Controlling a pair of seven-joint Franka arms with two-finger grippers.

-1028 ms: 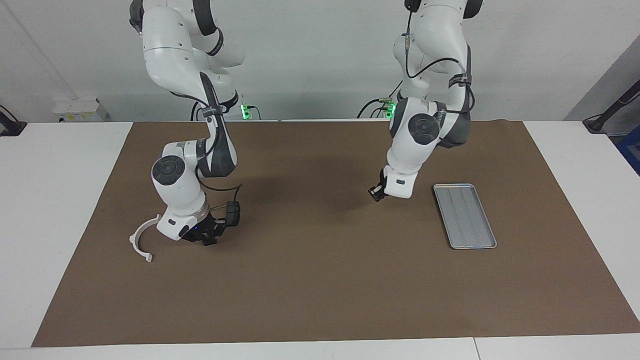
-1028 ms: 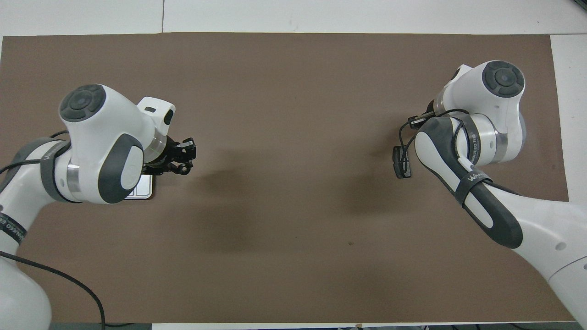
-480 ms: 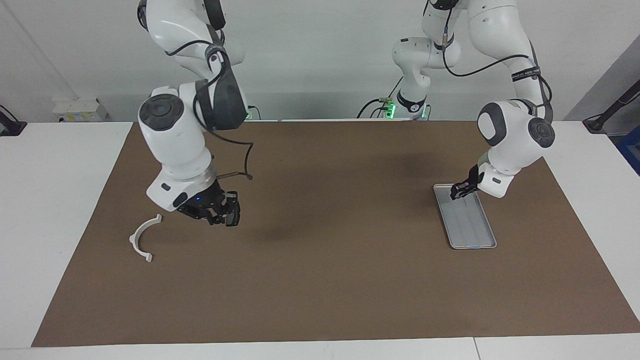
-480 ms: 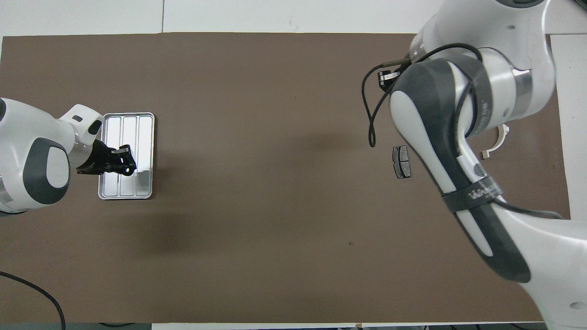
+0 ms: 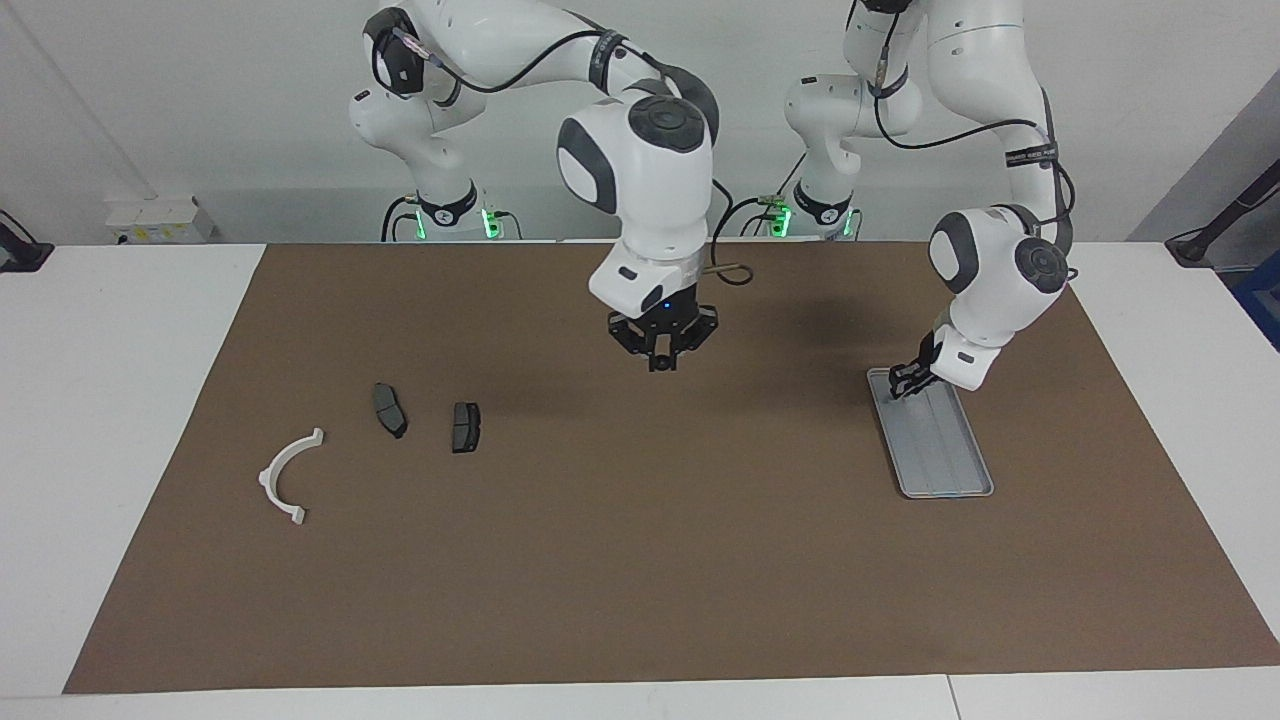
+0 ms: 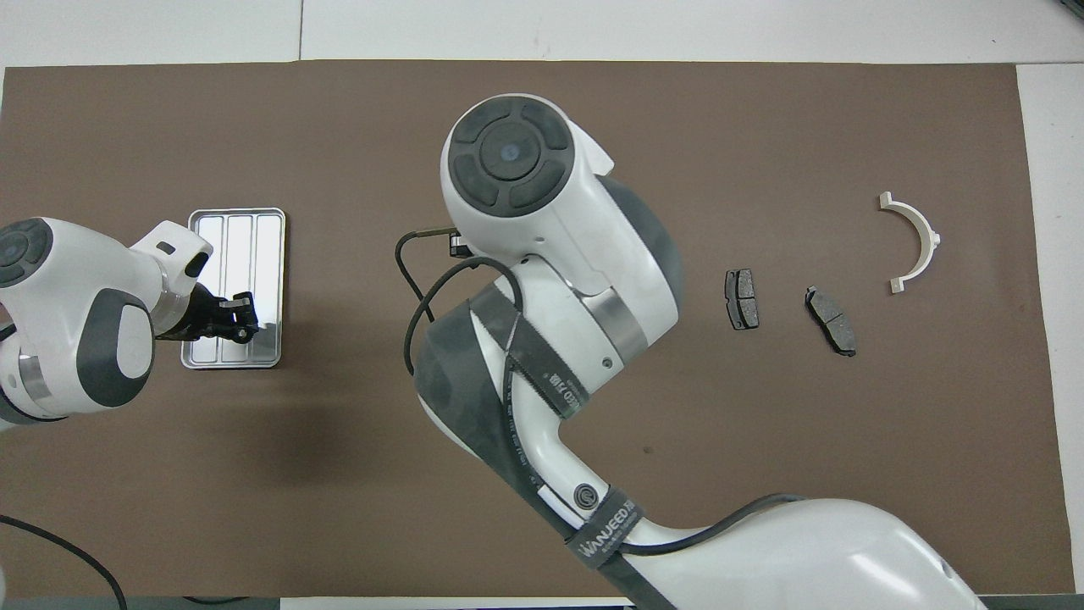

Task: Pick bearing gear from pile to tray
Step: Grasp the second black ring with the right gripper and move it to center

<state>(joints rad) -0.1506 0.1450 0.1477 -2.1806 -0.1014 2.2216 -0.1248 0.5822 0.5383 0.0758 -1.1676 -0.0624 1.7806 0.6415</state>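
Note:
The pile lies toward the right arm's end of the mat: a white plastic arc (image 5: pixel 285 478) (image 6: pixel 916 241) and two dark brake pads (image 5: pixel 389 410) (image 5: pixel 465 427) side by side. No bearing gear shows as a separate thing in either view. My right gripper (image 5: pixel 660 360) hangs shut above the middle of the mat, well away from the pile. In the overhead view its own arm hides it. The silver ribbed tray (image 5: pixel 940 450) (image 6: pixel 241 237) lies toward the left arm's end. My left gripper (image 5: pixel 903 383) (image 6: pixel 241 309) is low over the tray's end nearer the robots.
A brown mat (image 5: pixel 640 560) covers most of the white table. The right arm's bulky wrist (image 6: pixel 542 220) blocks the overhead view of the mat's middle. A tiny dark speck (image 6: pixel 648 449) sits on the mat nearer to the robots.
The right arm rose from the pile and swung to the mat's middle, uncovering both brake pads. The left gripper moved from beside the tray to over it and settled lower.

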